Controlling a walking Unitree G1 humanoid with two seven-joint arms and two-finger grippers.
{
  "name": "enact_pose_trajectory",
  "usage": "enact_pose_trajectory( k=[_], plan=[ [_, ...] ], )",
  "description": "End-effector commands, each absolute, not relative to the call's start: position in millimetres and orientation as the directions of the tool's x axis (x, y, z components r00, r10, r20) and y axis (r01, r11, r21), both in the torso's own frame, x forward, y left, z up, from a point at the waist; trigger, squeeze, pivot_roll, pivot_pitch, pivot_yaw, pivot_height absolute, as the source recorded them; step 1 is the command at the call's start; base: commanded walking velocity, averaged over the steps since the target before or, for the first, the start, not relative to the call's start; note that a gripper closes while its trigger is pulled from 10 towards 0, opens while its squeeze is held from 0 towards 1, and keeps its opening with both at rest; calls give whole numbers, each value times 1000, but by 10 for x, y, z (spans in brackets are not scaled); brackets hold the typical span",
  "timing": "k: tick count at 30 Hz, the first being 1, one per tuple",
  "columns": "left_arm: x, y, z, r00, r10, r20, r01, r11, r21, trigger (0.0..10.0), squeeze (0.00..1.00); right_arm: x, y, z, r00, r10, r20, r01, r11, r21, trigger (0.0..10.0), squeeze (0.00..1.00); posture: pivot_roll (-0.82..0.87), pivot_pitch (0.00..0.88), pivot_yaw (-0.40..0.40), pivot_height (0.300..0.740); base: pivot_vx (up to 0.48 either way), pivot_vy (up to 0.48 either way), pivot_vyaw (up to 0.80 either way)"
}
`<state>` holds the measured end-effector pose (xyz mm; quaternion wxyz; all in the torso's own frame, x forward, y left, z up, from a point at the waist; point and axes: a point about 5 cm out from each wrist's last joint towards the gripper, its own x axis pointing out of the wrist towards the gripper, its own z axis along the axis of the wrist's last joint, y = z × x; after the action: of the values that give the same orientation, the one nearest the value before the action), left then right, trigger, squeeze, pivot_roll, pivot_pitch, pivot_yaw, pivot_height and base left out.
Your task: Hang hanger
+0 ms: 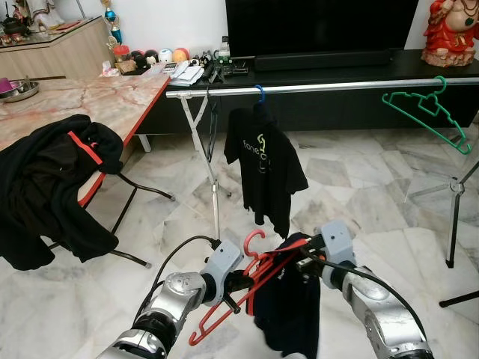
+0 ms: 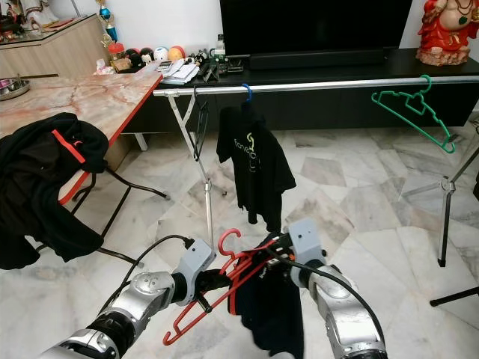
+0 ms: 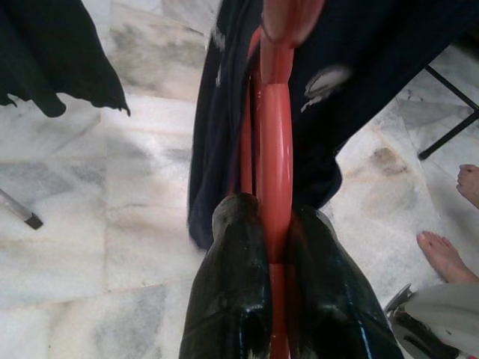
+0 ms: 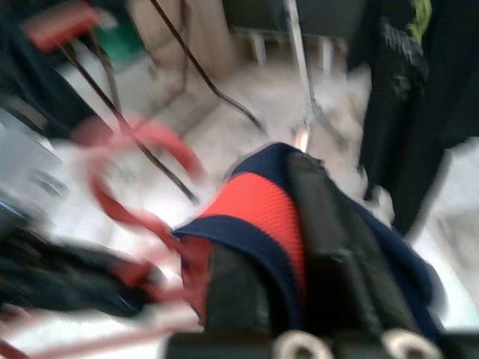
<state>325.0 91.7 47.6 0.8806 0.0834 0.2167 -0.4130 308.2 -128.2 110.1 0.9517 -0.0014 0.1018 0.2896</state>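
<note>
A red hanger [image 1: 247, 280] is held low in front of me, tilted, its hook pointing up. My left gripper [image 1: 238, 283] is shut on its bar, and the left wrist view shows both black fingers [image 3: 232, 299] clamped on the red hanger [image 3: 274, 172]. A dark navy shirt [image 1: 292, 314] hangs from the hanger's right end. My right gripper [image 1: 305, 258] is shut on the shirt's red-lined collar [image 4: 258, 206]. Beyond stands a silver clothes rail [image 1: 314, 87] with a black T-shirt [image 1: 262, 168] on a blue hanger.
An empty green hanger [image 1: 426, 112] hangs at the rail's right end. A black jacket [image 1: 52, 179] lies on the near end of the marble table [image 1: 90, 101] on the left. A tripod leg [image 1: 453, 224] stands at right. A person's bare feet [image 3: 449, 254] are nearby.
</note>
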Motion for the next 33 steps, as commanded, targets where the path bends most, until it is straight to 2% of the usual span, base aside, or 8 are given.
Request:
enact_pose_trajectory(
  k=[1, 7, 10, 16, 21, 27, 30, 33],
  plan=[
    [3272, 958, 499, 575, -685, -447, 757, 653, -27, 10000, 0, 3066, -1166, 1275, 778, 616, -125, -611, 788, 80, 10000, 0, 0, 59, 84, 740, 0, 0, 0],
    [3253, 922, 477, 565, -691, -451, 762, 647, -36, 10000, 0, 2936, -990, 1435, 660, 748, -76, -744, 664, 71, 10000, 0, -6, 60, 84, 740, 0, 0, 0],
    [3250, 911, 477, 562, -695, -449, 764, 644, -40, 10000, 0, 3106, -1255, 1170, 805, 558, -202, -566, 824, 24, 10000, 0, -2, 61, 82, 740, 0, 0, 0],
    [3261, 937, 487, 575, -688, -442, 755, 655, -38, 10000, 0, 3137, -1572, 885, 868, 344, -358, -394, 916, -75, 10000, 0, 2, 62, 78, 740, 0, 0, 0],
    [3249, 932, 475, 569, -692, -444, 757, 652, -46, 10000, 0, 3060, -1242, 1244, 790, 605, -104, -595, 796, 111, 10000, 0, 0, 65, 82, 740, 0, 0, 0],
    [3246, 927, 473, 565, -695, -445, 760, 648, -48, 10000, 0, 2924, -1081, 1476, 657, 753, 35, -748, 644, 162, 10000, 0, -2, 65, 83, 740, 0, 0, 0],
    [3247, 926, 474, 565, -695, -445, 759, 649, -48, 10000, 0, 3001, -1185, 1279, 719, 687, -105, -681, 726, 90, 10000, 0, -2, 63, 81, 740, 0, 0, 0],
    [3248, 923, 475, 567, -694, -444, 759, 650, -47, 10000, 0, 3121, -1467, 955, 828, 461, -319, -485, 874, 6, 10000, 0, 1, 63, 80, 740, 0, 0, 0]
  ],
)
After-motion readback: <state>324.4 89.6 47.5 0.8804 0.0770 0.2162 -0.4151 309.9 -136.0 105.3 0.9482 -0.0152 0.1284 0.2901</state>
